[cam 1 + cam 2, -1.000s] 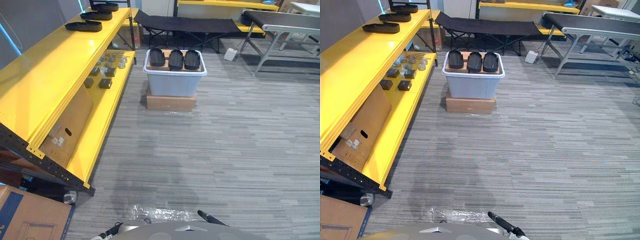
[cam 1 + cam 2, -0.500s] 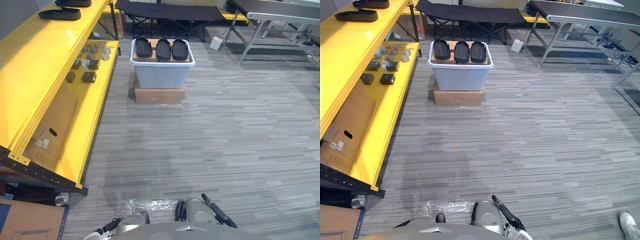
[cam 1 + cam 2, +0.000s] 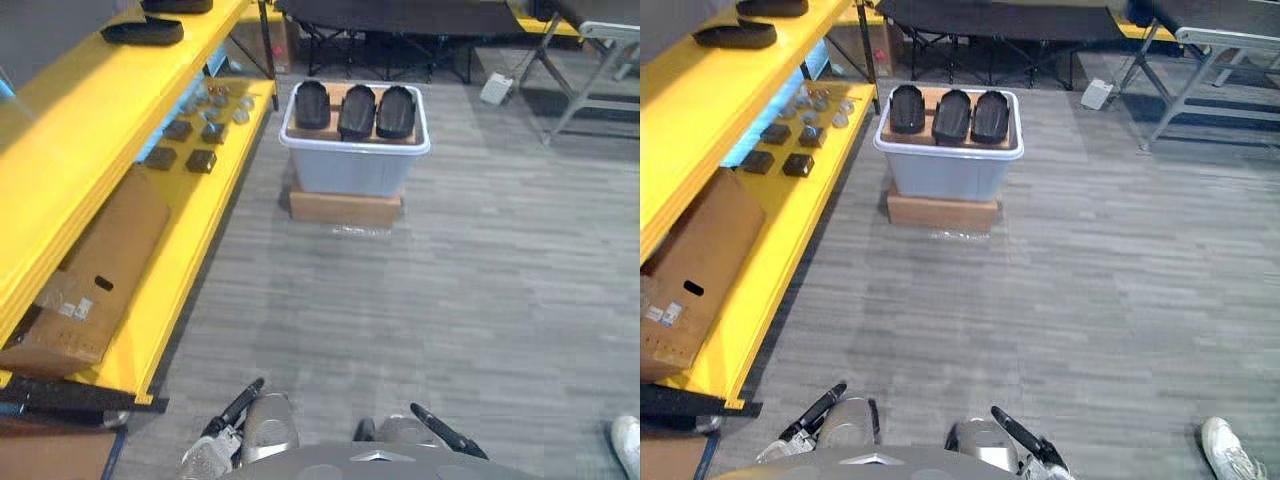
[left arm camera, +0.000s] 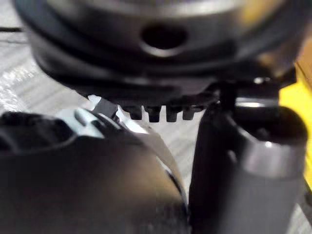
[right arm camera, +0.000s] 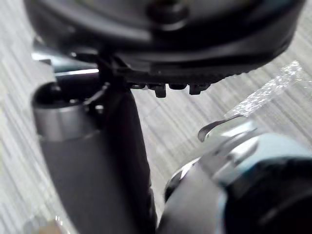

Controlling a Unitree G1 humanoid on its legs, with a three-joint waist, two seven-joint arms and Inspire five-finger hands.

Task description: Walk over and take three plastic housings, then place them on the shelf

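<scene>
Left hand [image 4: 146,63] and right hand [image 5: 161,44] hang low; whether the fingers are spread or curled, cannot tell. Three black plastic housings [image 3: 352,110] sit side by side in the grey bin [image 3: 355,172] on a cardboard box [image 3: 345,208], well ahead, beside the yellow shelf [image 3: 90,130]. Step, as judged: walking approach. Next: close in, then reach.

Head eyes look down and forward, sharing the bin [image 3: 355,172] and shelf [image 3: 80,130]; wrist cameras closely face floor [image 5: 168,122].
</scene>
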